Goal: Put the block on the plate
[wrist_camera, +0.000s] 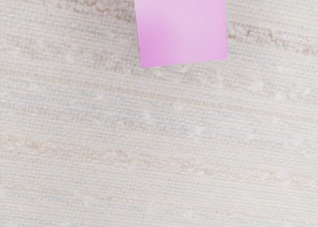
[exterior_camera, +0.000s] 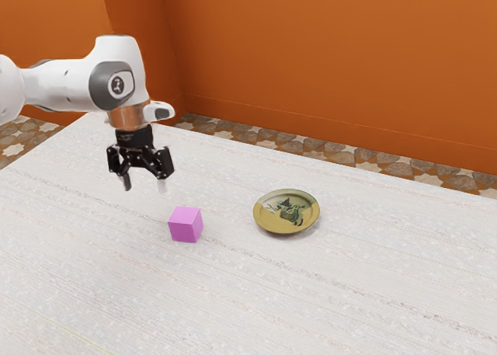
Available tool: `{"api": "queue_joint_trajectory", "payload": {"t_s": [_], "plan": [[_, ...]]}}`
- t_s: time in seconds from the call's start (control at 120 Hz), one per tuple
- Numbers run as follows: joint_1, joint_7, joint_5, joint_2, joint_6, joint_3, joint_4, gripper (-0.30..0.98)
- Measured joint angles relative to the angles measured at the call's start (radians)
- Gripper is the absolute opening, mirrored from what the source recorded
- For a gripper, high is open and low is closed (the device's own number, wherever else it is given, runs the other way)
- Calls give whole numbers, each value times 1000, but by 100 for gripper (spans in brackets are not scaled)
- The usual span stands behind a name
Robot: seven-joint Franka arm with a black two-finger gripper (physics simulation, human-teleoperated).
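Your blk. (the pink block (exterior_camera: 185, 224)) sits flat on the white tabletop (exterior_camera: 233, 301), off the plate (exterior_camera: 264, 222), w/ a gap b/w the two; the plate's toward the ext. view's right of it. Your gripper (exterior_camera: 144, 184) hangs above the tabletop, toward the ext. view's left of the block & apart from it, fingers spread w/ an open gap b/w them. Your arm (exterior_camera: 66, 85) comes in from the ext. view's left, its far end cut off by the frame. Past the table there's a patterned stone floor (exterior_camera: 311, 147) & an orange wall (exterior_camera: 334, 60).

Hard to make out: the plate's center pic, a dark greenish figure, can't ID it for you. The block's far sides are hidden behind its lit top & front. In the wrist view part of the block is cut off by the frame, so you get a piece of its pink surface w/ two corners.

View vs. view: the ext. view gives you the plate, wall, floor & finger pos.; the wrist view gives you the tabletop's weave up close, w/ brownish streaks running past the block on both sides.
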Motion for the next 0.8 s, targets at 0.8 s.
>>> {"api": "queue_joint_trajectory", "payload": {"t_s": [0.8], "plan": [[-11,-12,-51,233,43,62,212,69]]}}
